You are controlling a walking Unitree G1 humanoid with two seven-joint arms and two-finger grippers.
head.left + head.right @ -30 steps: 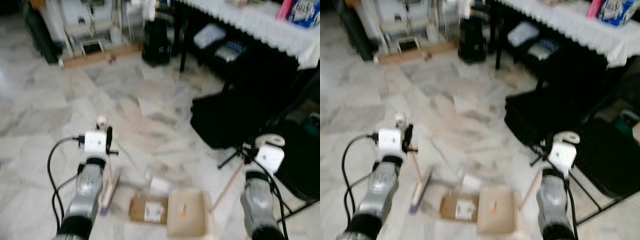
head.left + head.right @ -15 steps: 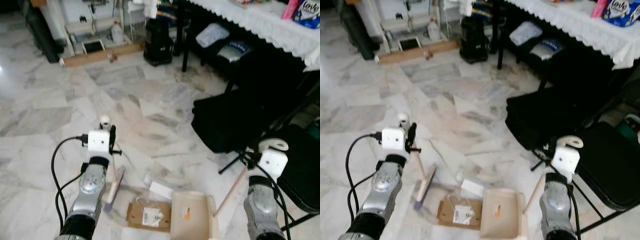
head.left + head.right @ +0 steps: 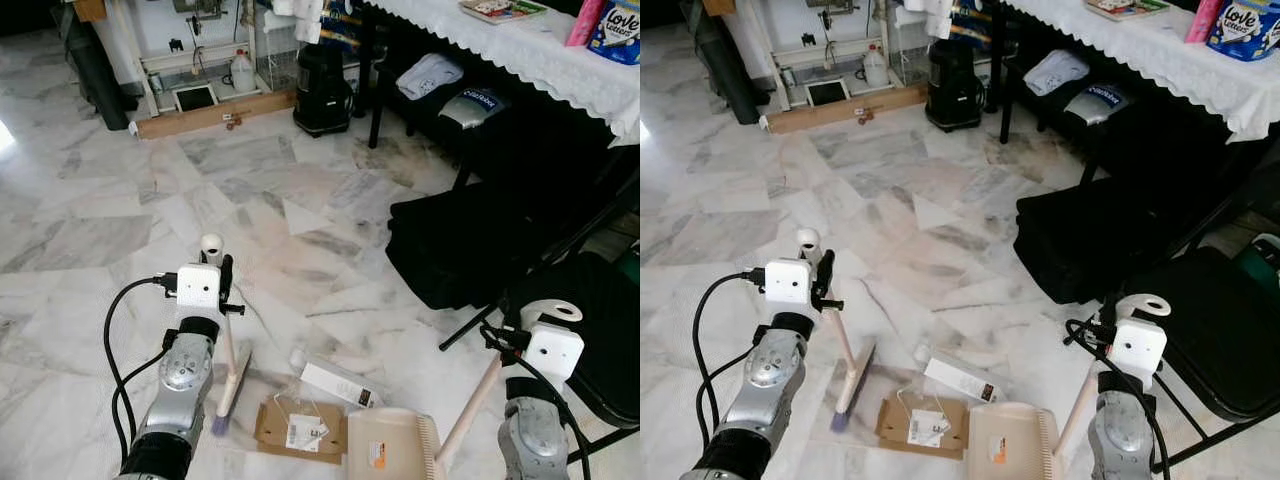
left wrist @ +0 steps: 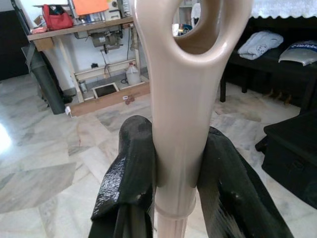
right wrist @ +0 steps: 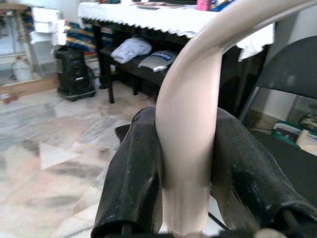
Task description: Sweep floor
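Left gripper [image 4: 173,173] was clamped on the broom handle [image 4: 181,99], both black fingers [image 4: 129,168] pressed against the beige shaft just below its looped end. Right gripper [image 5: 185,173] was likewise closed tight around the dustpan handle [image 5: 190,119], fingers [image 5: 133,183] touching either side of the curved top.

Broom [image 3: 231,385] ran down from the left gripper to the marble floor [image 3: 120,210]; its head rested on the floor with bristles beside a flat cardboard piece [image 3: 298,427]. Dustpan [image 3: 1008,443] sat on the floor at the foot of its slanted handle, its mouth just beside the cardboard. A white tag [image 3: 923,427] lay on the cardboard. A long white box [image 3: 340,383] lay on the floor just beyond cardboard and dustpan, between broom and dustpan handle.

Outward: black bag [image 3: 465,245] on the floor to the right, a folding chair [image 3: 1225,335] near the right arm. Table with white lace cloth [image 3: 530,55] at far right; a wooden plank [image 3: 210,113] and a black appliance [image 3: 322,85] at the far end.
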